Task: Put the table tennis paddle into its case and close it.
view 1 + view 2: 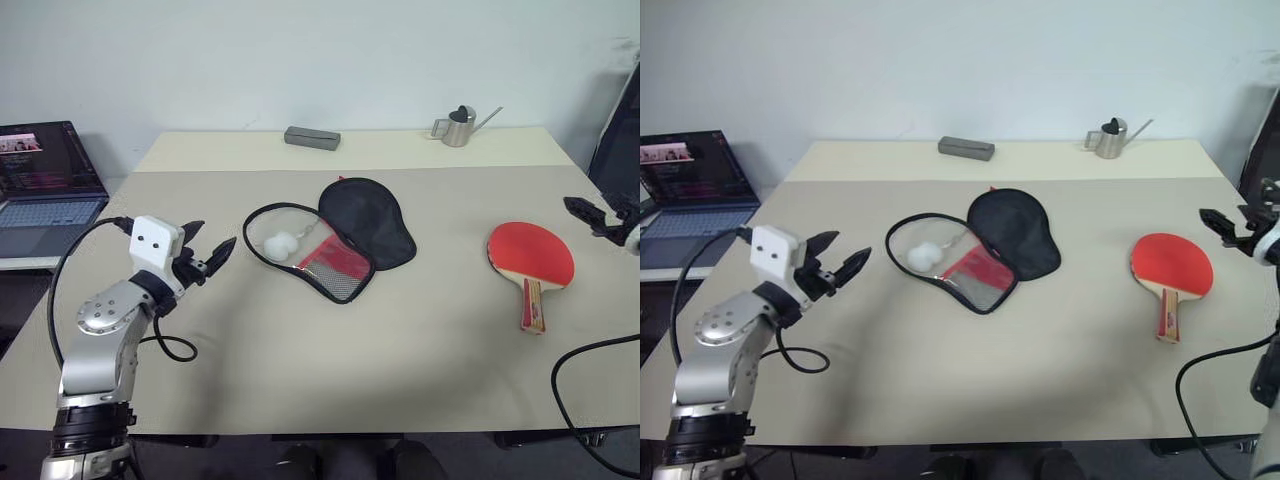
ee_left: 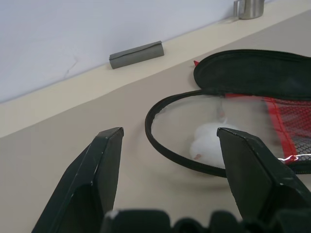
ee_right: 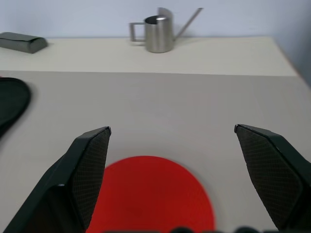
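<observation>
Table tennis paddle (image 1: pixel 530 257) lies red face up on the right part of the beige table (image 1: pixel 420 350), handle toward the near edge, well apart from the case (image 1: pixel 335 240), which lies unzipped and spread flat at the middle with two white balls (image 1: pixel 280 245) in its clear pocket. Left gripper (image 1: pixel 207 258) hovers just left of the case, fingers spread and empty, while the right gripper (image 3: pixel 172 145) hangs above the paddle's right side with its fingers wide apart, holding nothing
</observation>
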